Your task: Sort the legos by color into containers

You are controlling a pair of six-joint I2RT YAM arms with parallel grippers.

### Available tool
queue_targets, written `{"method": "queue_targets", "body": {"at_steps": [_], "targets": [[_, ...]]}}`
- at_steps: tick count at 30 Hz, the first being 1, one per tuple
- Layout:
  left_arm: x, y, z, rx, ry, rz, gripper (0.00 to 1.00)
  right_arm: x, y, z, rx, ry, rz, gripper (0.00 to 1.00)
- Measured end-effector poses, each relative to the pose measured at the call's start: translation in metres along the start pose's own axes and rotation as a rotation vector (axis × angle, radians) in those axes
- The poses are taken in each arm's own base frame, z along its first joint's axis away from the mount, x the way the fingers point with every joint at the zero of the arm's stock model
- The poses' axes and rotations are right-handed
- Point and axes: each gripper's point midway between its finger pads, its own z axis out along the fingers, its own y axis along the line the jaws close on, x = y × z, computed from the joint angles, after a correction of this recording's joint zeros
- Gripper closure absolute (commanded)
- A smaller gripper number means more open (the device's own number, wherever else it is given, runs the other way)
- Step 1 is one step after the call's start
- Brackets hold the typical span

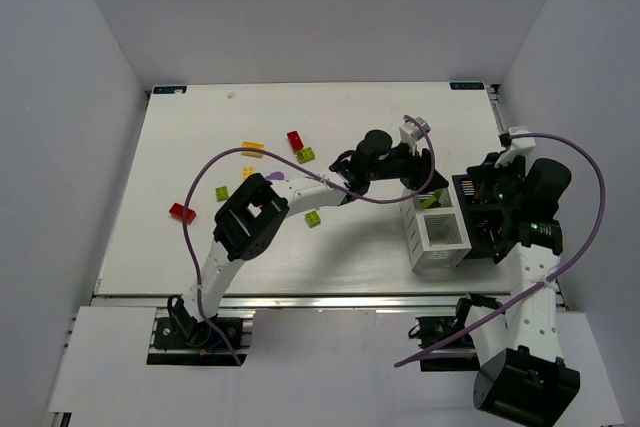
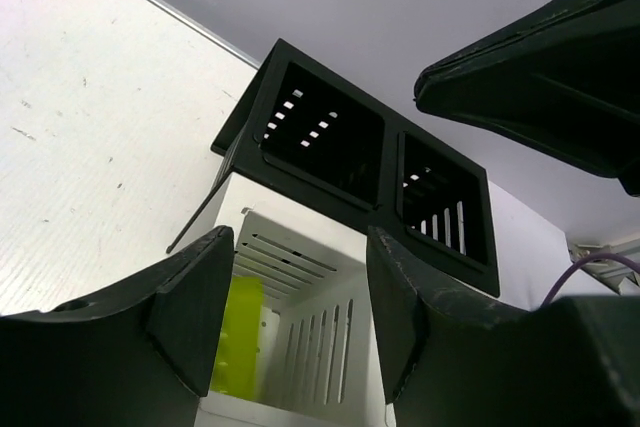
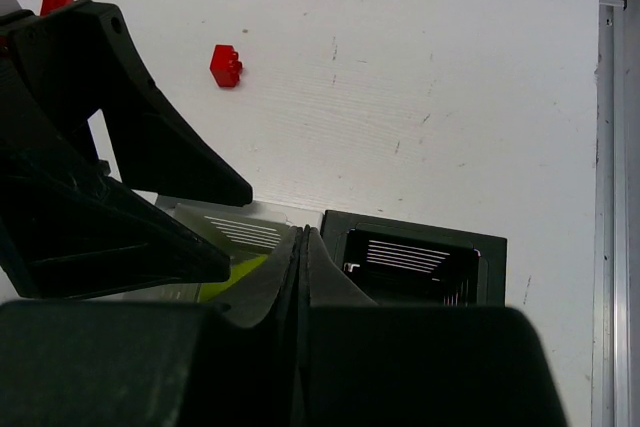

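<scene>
The containers [image 1: 438, 259] stand at the right of the table, two white compartments and two black ones [image 2: 390, 209]. My left gripper [image 1: 424, 173] hangs over the far white compartment with its jaws open [image 2: 300, 292]. A lime green lego [image 2: 240, 335], blurred, lies below them inside that white compartment, free of both fingers. My right gripper [image 1: 482, 215] is shut with nothing between its fingers [image 3: 303, 239], right beside the black compartment's rim [image 3: 420, 225]. Loose legos lie on the left half of the table: red [image 1: 182, 212], green [image 1: 313, 218], yellow-orange [image 1: 252, 148] and a purple piece [image 1: 275, 177].
More bricks sit near the table's middle back: a red one [image 1: 295, 139] and a green one [image 1: 305, 155]. Another green brick [image 1: 222, 192] lies left of the left arm's elbow. A purple cable [image 1: 400, 197] loops over the arms. White walls close in the table.
</scene>
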Motion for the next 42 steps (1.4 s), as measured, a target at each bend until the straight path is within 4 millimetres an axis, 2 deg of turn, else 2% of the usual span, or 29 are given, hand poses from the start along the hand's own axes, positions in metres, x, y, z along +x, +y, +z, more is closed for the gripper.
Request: {"method": "queue_targets", "body": {"at_steps": [3,4,6,7,8,9,12,13,15,16,17,19,20,21,23,26,28,30,32,35,38,42], "targets": [[-0.002,-0.004,0.001,0.006,0.001,0.004,0.37,0.0,0.0,0.0,-0.006,-0.002,-0.001,1.0],[-0.003,-0.005,0.001,0.008,0.002,0.005,0.52,0.0,0.0,-0.001,-0.01,-0.003,-0.003,1.0],[-0.009,-0.01,-0.003,0.008,-0.004,0.008,0.75,-0.001,0.004,-0.001,-0.035,-0.006,-0.012,0.88],[-0.013,-0.012,-0.008,0.003,-0.006,0.007,0.94,-0.001,0.007,-0.001,-0.057,-0.007,-0.02,0.71],[-0.017,-0.016,-0.015,-0.001,-0.005,0.011,0.99,0.0,0.013,-0.002,-0.09,-0.008,-0.03,0.63],[-0.025,-0.02,-0.024,-0.018,-0.011,0.022,1.0,0.001,0.02,-0.003,-0.137,-0.01,-0.052,0.55],[-0.056,-0.028,-0.069,-0.128,-0.038,0.073,1.0,0.006,0.045,-0.008,-0.295,-0.015,-0.124,0.38],[-0.073,-0.032,-0.09,-0.175,-0.064,0.098,1.0,0.008,0.052,-0.011,-0.343,-0.015,-0.14,0.31],[-0.102,-0.033,-0.139,-0.296,-0.116,0.13,0.96,0.012,0.066,-0.014,-0.428,-0.02,-0.178,0.28],[-0.118,-0.03,-0.168,-0.379,-0.152,0.137,0.87,0.014,0.073,-0.015,-0.466,-0.02,-0.191,0.28],[-0.133,-0.025,-0.198,-0.463,-0.191,0.144,0.63,0.015,0.079,-0.015,-0.5,-0.015,-0.194,0.28],[-0.146,-0.006,-0.258,-0.641,-0.237,0.139,0.4,0.01,0.091,-0.011,-0.556,-0.003,-0.205,0.27],[-0.145,0.006,-0.288,-0.735,-0.256,0.119,0.33,0.005,0.097,-0.007,-0.584,0.005,-0.211,0.27],[-0.135,0.019,-0.315,-0.825,-0.258,0.093,0.22,-0.002,0.105,-0.001,-0.608,0.012,-0.227,0.26],[-0.096,0.044,-0.359,-0.988,-0.209,0.02,0.12,-0.016,0.121,0.014,-0.637,0.033,-0.262,0.24],[-0.021,0.073,-0.399,-1.161,-0.067,-0.099,0.09,-0.023,0.158,0.038,-0.703,0.083,-0.313,0.2],[0.03,0.085,-0.423,-1.259,0.047,-0.173,0.08,-0.013,0.184,0.057,-0.739,0.149,-0.346,0.11],[0.059,0.088,-0.443,-1.329,0.115,-0.219,0.08,0.002,0.212,0.069,-0.815,0.214,-0.388,0.11],[0.065,0.083,-0.456,-1.365,0.131,-0.23,0.08,0.026,0.237,0.074,-0.924,0.261,-0.472,0.11],[0.045,0.074,-0.468,-1.392,0.055,-0.192,0.08,0.068,0.266,0.064,-1.108,0.312,-0.61,0.11],[0.025,0.068,-0.482,-1.44,-0.027,-0.145,0.08,0.097,0.287,0.056,-1.252,0.3,-0.763,0.11],[0.018,0.065,-0.496,-1.494,-0.066,-0.119,0.08,0.124,0.304,0.062,-1.346,0.277,-0.921,0.11]]}}
